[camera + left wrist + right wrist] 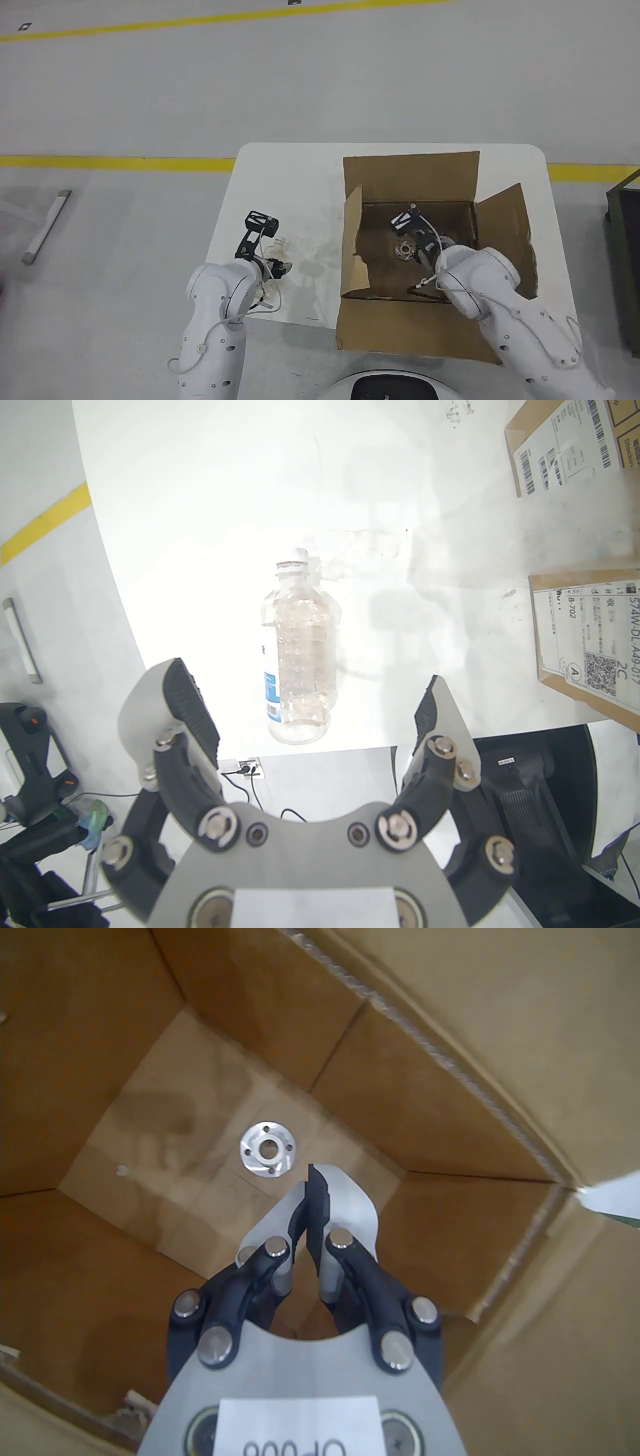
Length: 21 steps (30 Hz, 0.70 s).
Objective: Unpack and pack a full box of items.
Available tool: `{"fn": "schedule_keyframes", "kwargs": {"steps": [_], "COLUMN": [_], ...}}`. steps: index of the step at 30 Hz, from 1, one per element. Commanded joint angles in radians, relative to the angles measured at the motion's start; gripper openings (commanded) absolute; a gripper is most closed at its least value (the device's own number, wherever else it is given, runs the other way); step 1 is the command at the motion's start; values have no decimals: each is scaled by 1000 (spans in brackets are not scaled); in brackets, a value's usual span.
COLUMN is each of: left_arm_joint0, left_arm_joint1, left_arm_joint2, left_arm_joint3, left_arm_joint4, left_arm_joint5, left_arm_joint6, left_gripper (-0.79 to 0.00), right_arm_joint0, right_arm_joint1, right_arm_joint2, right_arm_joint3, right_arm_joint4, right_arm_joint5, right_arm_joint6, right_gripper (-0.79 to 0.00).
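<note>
— What did the top view give you?

— The layout. One open cardboard box (410, 176) sat on the right half of the white table (290, 170). One arm was over the box, and the other was over the table just left of it.

— And what did the wrist cameras add?

— The left wrist view made out a clear plastic bottle (300, 650) with a blue-and-white label. It lay on its side near the table edge closest to the robot, cap pointing away from the arm. From above it was little more than a glint. The left gripper (305, 687) hung over it, spread wide, with its pads apart from the bottle on either side. That view also caught printed labels (595, 635) on the box's outer wall.

— The right wrist?

— The right gripper (311, 1190) was down inside the box, pads pressed together and holding nothing. It was near a metal flange (267, 1149) that lay flat on the box floor. The flange had four small holes round one bore. In the top view it was only a small shiny ring.

— The count?

— One box, one bottle, one flange, two grippers.
</note>
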Motion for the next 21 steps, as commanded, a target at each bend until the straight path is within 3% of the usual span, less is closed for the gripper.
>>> {"fn": "schedule_keyframes", "kwargs": {"steps": [1,3,8,21], "left_arm_joint0": [0,0,0,0], "left_arm_joint1": [0,0,0,0], "left_arm_joint2": [0,0,0,0], "left_arm_joint3": [0,0,0,0], "left_arm_joint4": [0,0,0,0], "left_arm_joint5": [0,0,0,0], "left_arm_joint6": [0,0,0,0], "left_gripper": [0,0,0,0], "right_arm_joint0": [44,91,181,294], "right_arm_joint1": [-8,-18,-40,-87], "right_arm_joint2": [-22,-44,-104,-195], "right_arm_joint3": [65,140,281,510], "right_arm_joint4": [23,71,75,113], "right_arm_joint5": [-1,-4,19,45], "right_arm_joint6": [11,18,23,2], "right_gripper": [-640,-548,-462,-453]}}
